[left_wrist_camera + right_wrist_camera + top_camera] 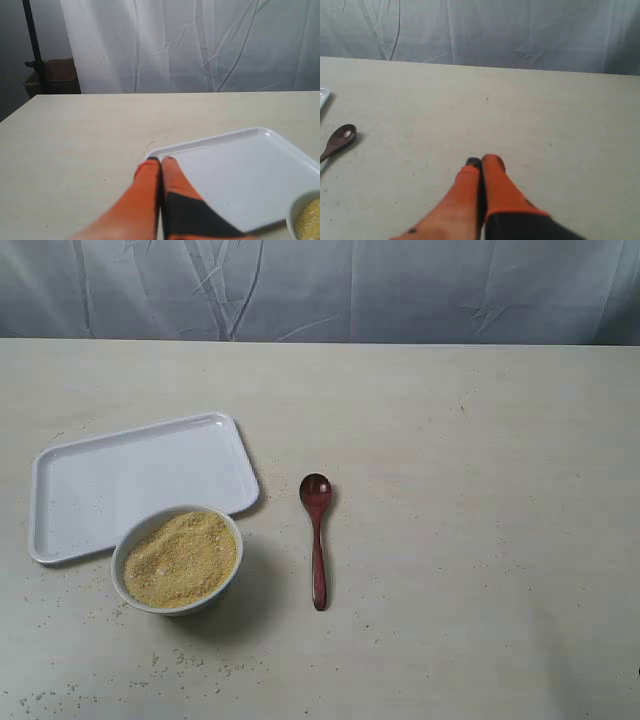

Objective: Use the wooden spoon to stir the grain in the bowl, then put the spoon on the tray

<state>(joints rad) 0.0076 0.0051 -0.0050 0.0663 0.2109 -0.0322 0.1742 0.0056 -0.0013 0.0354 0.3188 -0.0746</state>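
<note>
The white bowl (177, 560) heaped with yellow-tan grain (182, 558) stands on the table against the near edge of the white tray (130, 480). The dark wooden spoon (317, 535) lies flat on the table right of the bowl, head pointing away. Neither arm shows in the exterior view. My left gripper (160, 160) is shut and empty, hovering by a corner of the tray (240, 170), with the bowl's rim (300, 220) at the picture's edge. My right gripper (481, 161) is shut and empty over bare table, well apart from the spoon's head (340, 137).
Stray grain specks (180, 665) dot the table near the bowl. A white curtain (320, 285) hangs behind the table's far edge. A dark stand and a cardboard box (52, 77) sit beyond the table in the left wrist view.
</note>
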